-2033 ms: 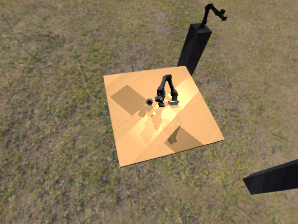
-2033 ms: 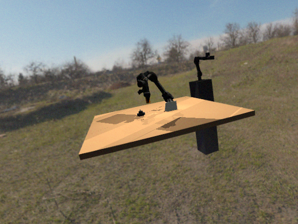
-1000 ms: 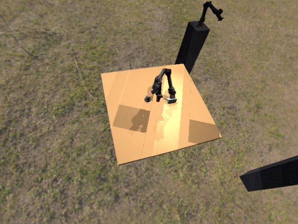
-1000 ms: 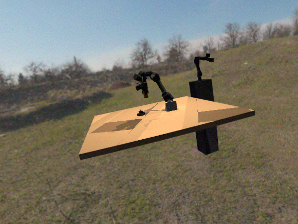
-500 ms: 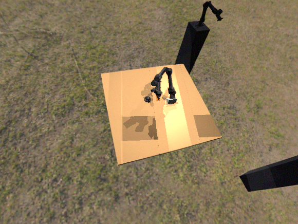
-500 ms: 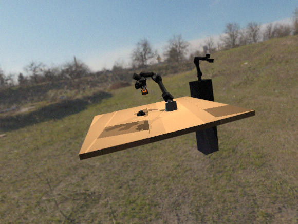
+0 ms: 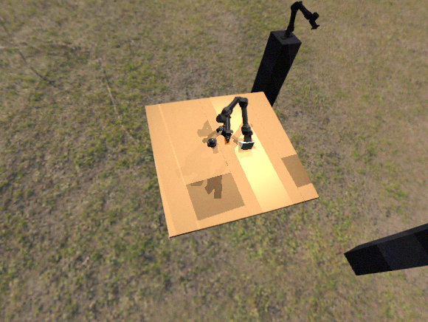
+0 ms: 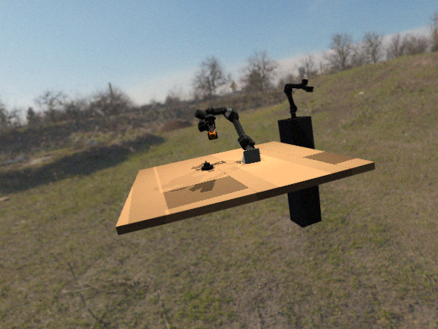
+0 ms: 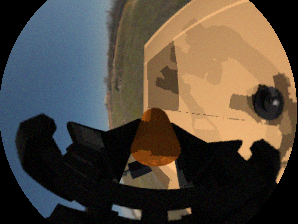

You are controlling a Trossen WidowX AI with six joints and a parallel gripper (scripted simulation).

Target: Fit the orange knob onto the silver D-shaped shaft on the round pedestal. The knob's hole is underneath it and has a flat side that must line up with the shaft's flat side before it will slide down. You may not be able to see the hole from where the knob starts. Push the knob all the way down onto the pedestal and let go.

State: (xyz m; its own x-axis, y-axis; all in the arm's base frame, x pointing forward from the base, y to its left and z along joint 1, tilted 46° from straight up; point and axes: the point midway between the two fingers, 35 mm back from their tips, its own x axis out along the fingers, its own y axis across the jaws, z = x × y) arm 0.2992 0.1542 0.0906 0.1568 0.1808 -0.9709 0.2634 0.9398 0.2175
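The orange knob (image 7: 227, 142) (image 8: 213, 134) (image 9: 155, 140) is between the fingers of my gripper (image 8: 213, 136) (image 9: 154, 123), which is shut on it. The gripper holds it well above the table. In the wrist view the knob looks like a tapered orange body; its hole cannot be made out. The dark round pedestal (image 7: 212, 142) (image 8: 207, 166) (image 9: 268, 103) stands on the table, off to the left of the knob in the top and exterior views and to the right in the wrist view. A small bright spot at its centre in the wrist view is the shaft. The shaft's flat side cannot be made out.
The wooden table (image 7: 177, 207) (image 8: 143, 211) carries patches of shadow and bright light. The arm's base (image 7: 246, 145) (image 8: 251, 155) stands right of the pedestal. A second arm sits on a tall black pillar (image 7: 277, 63) (image 8: 305, 207) behind the table. Another black block is at the lower right in the top view.
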